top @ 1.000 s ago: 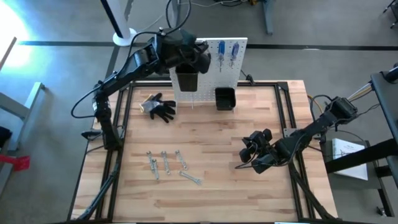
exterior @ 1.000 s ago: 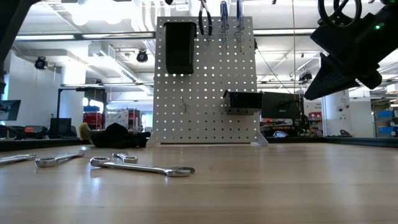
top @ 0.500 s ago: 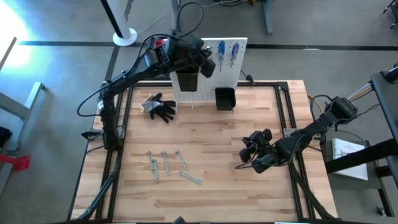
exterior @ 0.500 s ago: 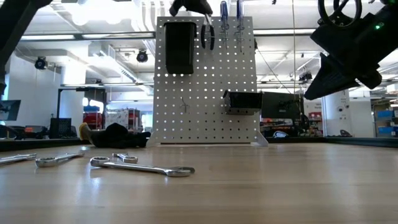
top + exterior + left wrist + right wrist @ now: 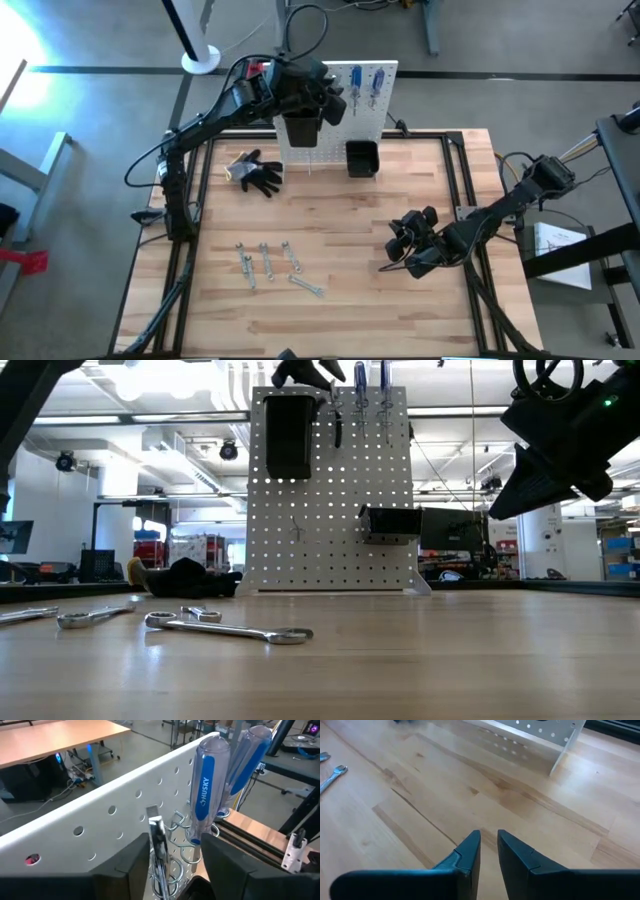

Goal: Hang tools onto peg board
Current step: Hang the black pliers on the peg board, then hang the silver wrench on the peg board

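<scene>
Two blue screwdrivers (image 5: 207, 785) already hang at the top of your peg board (image 5: 360, 105), where your left hand (image 5: 325, 92), lower than a moment ago, lets go of pliers (image 5: 159, 852) whose handles now hang straighter, a metal detail only the wrist camera reveals, while your right hand (image 5: 488, 851) hovers nearly closed over the surface (image 5: 350, 220).

The left gripper (image 5: 328, 97) works in tight quarters at the top edge of the peg board (image 5: 362, 122), hemmed by a black bin (image 5: 300, 128) at its 6 o'clock and two hanging screwdrivers (image 5: 366, 84) at its 3 o'clock. Open tabletop (image 5: 350, 215) spreads between the board and the right gripper (image 5: 410, 245); wrenches (image 5: 275, 266) lie at that gripper's 9 o'clock, gloves (image 5: 257, 170) at the board's 8 o'clock.
</scene>
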Robot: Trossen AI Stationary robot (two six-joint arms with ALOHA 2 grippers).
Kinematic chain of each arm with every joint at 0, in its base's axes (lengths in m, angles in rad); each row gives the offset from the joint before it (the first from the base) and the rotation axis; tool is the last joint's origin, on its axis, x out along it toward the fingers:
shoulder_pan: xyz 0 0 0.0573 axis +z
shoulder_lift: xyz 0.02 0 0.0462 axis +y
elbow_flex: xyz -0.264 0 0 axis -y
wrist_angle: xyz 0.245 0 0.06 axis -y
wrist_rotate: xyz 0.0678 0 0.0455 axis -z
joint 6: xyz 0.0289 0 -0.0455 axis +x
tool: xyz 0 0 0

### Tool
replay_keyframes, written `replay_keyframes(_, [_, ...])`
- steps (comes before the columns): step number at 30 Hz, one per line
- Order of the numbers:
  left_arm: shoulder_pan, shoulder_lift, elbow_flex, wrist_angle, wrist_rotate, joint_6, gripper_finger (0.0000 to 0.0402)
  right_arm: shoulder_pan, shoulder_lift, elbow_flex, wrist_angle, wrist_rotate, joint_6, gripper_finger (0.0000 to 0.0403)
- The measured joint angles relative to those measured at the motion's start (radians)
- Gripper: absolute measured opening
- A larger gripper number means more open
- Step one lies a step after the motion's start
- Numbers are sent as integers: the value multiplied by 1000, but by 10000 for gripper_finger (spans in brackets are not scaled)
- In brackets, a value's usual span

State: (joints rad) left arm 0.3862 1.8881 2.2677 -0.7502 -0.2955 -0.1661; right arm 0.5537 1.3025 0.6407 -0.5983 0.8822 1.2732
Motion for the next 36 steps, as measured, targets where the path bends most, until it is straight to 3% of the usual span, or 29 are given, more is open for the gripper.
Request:
replay_keyframes(8, [-1, -42, 28, -15, 0, 38, 183, 0, 0, 0, 0, -8, -1, 54])
replay_keyframes(17, [-11, -170, 30, -80, 0, 83, 184, 0, 0, 0, 1, -9, 9, 63])
replay_keyframes(22, [-39, -239, -39, -99, 0, 116, 178, -3, 0, 0, 1, -7, 25, 60])
replay_keyframes(28, [-85, -379, -306, 8, 0, 116, 158, -3, 0, 0, 6, 0, 42, 70])
replay_keyframes(36, [-173, -663, -946, 464, 2, 51, 155, -35, -6, 27, 26, 0, 30, 92])
